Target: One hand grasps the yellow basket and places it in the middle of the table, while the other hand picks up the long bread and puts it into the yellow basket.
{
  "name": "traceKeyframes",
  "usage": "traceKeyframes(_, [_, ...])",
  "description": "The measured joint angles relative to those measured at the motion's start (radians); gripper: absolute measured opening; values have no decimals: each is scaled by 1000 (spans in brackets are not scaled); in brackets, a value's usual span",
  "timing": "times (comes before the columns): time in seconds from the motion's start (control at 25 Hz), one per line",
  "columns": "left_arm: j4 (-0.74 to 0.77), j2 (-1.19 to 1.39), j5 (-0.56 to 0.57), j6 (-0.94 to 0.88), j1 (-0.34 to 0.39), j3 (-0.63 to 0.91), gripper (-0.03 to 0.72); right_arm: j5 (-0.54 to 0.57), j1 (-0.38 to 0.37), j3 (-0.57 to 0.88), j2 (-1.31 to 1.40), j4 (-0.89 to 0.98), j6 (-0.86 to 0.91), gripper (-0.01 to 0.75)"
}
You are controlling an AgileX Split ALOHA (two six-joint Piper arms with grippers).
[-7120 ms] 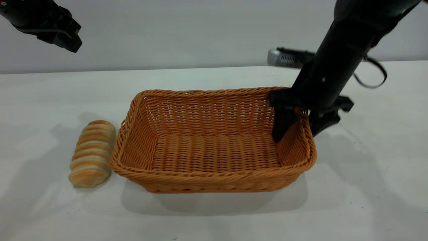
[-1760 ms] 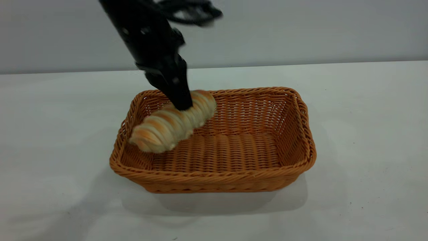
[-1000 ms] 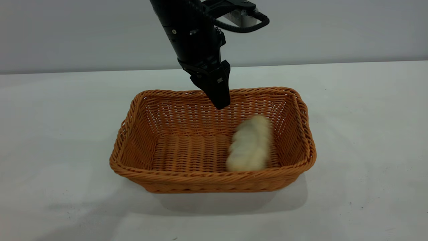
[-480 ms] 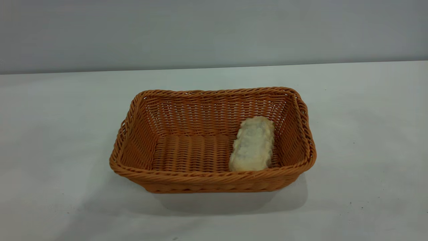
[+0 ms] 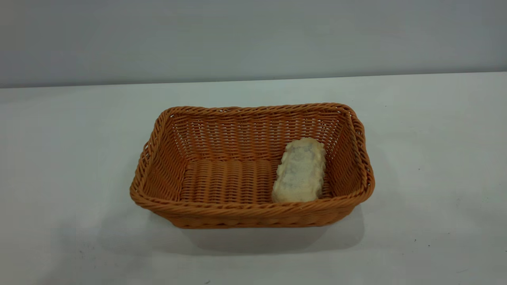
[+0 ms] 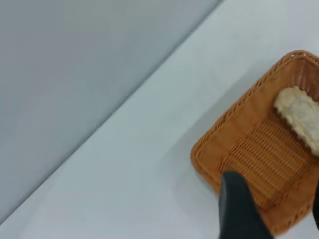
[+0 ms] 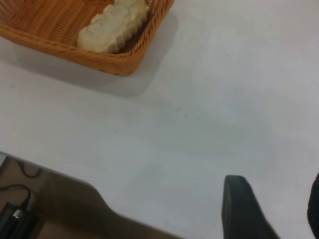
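The yellow basket [image 5: 253,209] stands at the middle of the white table [image 5: 435,158]. The long bread [image 5: 300,170] lies inside it at its right end, pale flat underside up. Neither arm shows in the exterior view. In the left wrist view my left gripper [image 6: 273,186] is open and empty, high above the basket [image 6: 229,134], with the bread [image 6: 299,117] farther off. In the right wrist view my right gripper [image 7: 275,181] is open and empty over bare table, well away from the basket [image 7: 114,62] and the bread [image 7: 112,25].
A plain grey wall runs behind the table. The right wrist view shows the table's edge [image 7: 99,199], with a brown floor and a black cable [image 7: 15,214] beyond it.
The left gripper let the bread go; it came to rest underside up at the basket's right end. The left arm then left the exterior view. The right arm had left the basket before that.
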Motion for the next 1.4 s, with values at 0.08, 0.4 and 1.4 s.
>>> traceKeyframes(0.08, [22, -160, -8, -32, 0, 115, 436, 0, 0, 0, 0, 0, 0, 301])
traceKeyframes(0.4, [91, -737, -24, -181, 0, 561, 414, 0, 0, 0, 0, 8, 0, 301])
traceKeyframes(1.4, [-126, -1214, 189, -143, 0, 941, 287, 0, 0, 0, 0, 16, 0, 301])
